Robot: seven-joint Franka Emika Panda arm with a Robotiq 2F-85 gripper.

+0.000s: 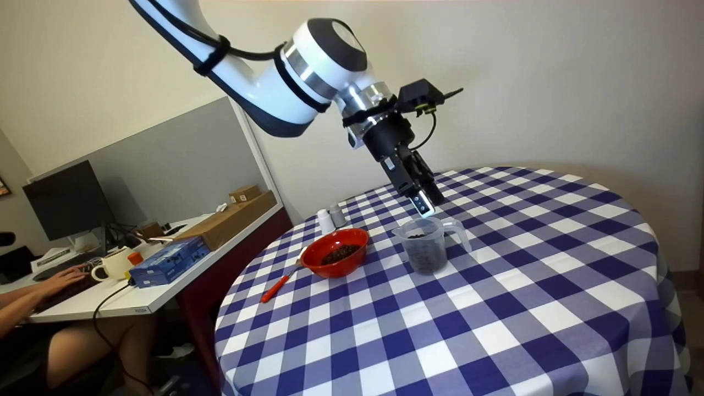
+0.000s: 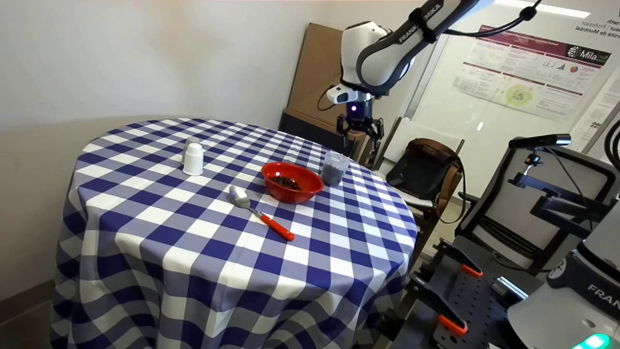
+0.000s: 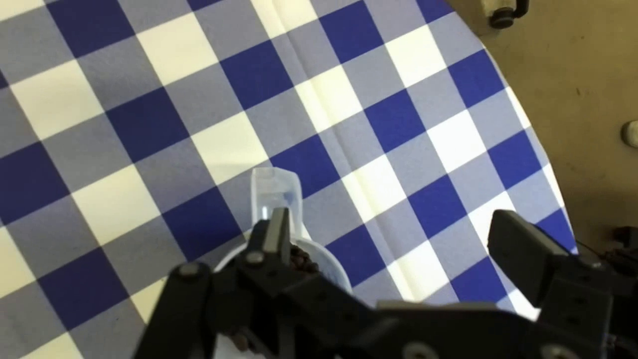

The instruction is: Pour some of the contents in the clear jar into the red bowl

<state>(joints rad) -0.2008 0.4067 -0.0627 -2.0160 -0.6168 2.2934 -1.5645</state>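
The clear jar [image 1: 428, 254] stands upright on the table with dark contents and a handle; it also shows in an exterior view [image 2: 334, 170]. In the wrist view the jar's rim and handle [image 3: 276, 187] show, partly hidden behind a finger. The red bowl [image 1: 336, 269] stands beside the jar with dark pieces inside; it also shows in an exterior view [image 2: 290, 194]. It is out of the wrist view. My gripper [image 1: 431, 203] is open and empty above the jar; in the wrist view [image 3: 391, 224] one finger overlaps the jar and the other is over tablecloth.
A spoon with a red handle [image 2: 276, 227] lies beside the bowl. A white shaker [image 2: 193, 160] and a grey shaker [image 1: 337, 215] stand near the bowl. The round table has a blue and white checked cloth [image 1: 462, 341]. A desk [image 1: 126, 297] with a person stands alongside.
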